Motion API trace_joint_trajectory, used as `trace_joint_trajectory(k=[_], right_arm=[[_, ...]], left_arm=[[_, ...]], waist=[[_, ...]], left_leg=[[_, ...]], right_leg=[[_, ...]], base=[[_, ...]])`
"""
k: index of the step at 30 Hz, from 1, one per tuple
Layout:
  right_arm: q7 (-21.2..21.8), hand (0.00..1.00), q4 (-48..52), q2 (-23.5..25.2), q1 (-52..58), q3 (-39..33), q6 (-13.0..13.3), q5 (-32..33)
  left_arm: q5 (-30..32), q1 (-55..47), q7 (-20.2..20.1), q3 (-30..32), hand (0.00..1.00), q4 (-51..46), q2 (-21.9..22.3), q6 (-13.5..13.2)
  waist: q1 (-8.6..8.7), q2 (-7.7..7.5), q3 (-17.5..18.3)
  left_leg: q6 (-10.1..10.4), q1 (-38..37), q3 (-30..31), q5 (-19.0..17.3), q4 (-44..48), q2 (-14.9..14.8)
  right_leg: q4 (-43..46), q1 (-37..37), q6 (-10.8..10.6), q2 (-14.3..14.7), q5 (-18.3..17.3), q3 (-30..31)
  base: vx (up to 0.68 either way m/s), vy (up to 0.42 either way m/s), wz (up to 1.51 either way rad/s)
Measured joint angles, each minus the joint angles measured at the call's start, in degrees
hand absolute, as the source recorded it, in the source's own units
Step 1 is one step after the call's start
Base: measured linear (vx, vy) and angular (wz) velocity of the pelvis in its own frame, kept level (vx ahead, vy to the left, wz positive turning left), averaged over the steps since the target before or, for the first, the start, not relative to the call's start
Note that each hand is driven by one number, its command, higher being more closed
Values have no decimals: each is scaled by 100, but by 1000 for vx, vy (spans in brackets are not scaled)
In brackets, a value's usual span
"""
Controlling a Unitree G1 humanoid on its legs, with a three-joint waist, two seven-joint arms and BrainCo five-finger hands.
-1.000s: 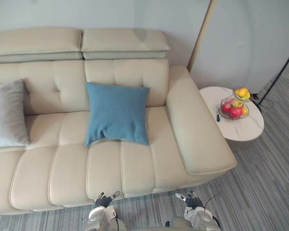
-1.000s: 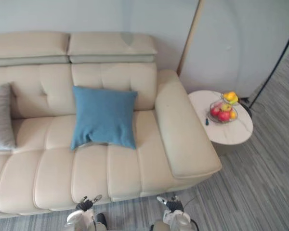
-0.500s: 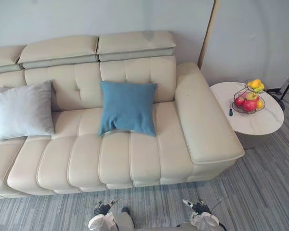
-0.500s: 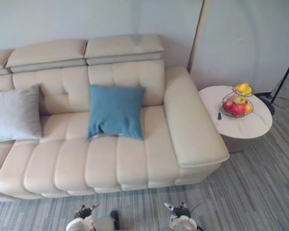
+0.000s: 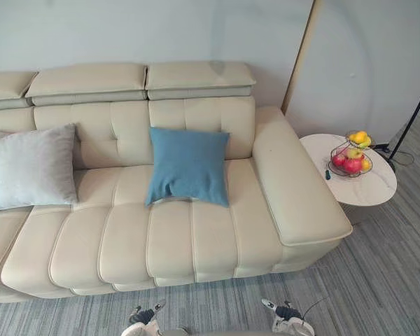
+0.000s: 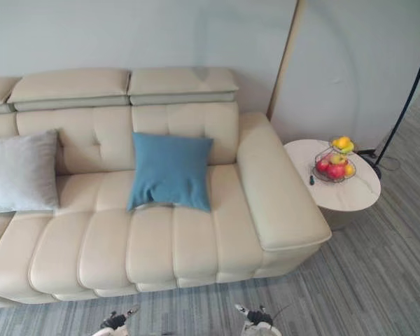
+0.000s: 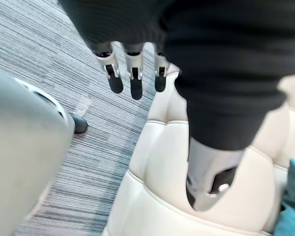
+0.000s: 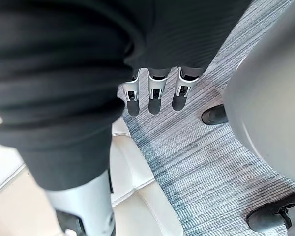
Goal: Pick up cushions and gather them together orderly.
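Though differently framed, blue cushion (image 5: 188, 166) unmoved.

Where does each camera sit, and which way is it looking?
Left eye view: on the head, looking down at the sofa, blue cushion, grey cushion and round table; left hand and right hand at the bottom.
Right eye view: beside it; same scene, same hands.
Left wrist view: on the left wrist, looking along straight fingers at carpet and sofa edge.
Right wrist view: on the right wrist, along straight fingers at carpet and sofa edge.
Both wrist views share carpet and sofa.
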State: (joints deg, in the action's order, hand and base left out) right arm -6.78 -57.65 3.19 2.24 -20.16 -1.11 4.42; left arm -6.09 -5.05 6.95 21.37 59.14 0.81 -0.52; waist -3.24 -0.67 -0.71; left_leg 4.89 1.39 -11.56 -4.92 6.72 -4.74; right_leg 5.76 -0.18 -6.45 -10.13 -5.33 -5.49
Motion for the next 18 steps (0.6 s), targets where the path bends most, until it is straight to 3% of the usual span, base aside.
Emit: trace_joint_trajectory(k=[1, 18], right_arm=[[79, 0, -220, -179, 34, 8, -42, 0], [79, 0, -230, -180, 46, -226, -123, 25]], left_arm=[[35, -19, -100, -2, 0, 121, -83, 15], [-28, -13, -217, -312, 0, 111, -144, 33]], waist=[[-1, -79, -114], [-5, -67, -118]], left_leg=[[25, -781, -38, 24, -639, 10], [30, -788, -151, 21, -619, -5]], right_leg=[[-114, 505, 183, 82, -60, 4], [-200, 499, 143, 94, -45, 96]], base=[[0, 0, 0], [-1, 0, -3]])
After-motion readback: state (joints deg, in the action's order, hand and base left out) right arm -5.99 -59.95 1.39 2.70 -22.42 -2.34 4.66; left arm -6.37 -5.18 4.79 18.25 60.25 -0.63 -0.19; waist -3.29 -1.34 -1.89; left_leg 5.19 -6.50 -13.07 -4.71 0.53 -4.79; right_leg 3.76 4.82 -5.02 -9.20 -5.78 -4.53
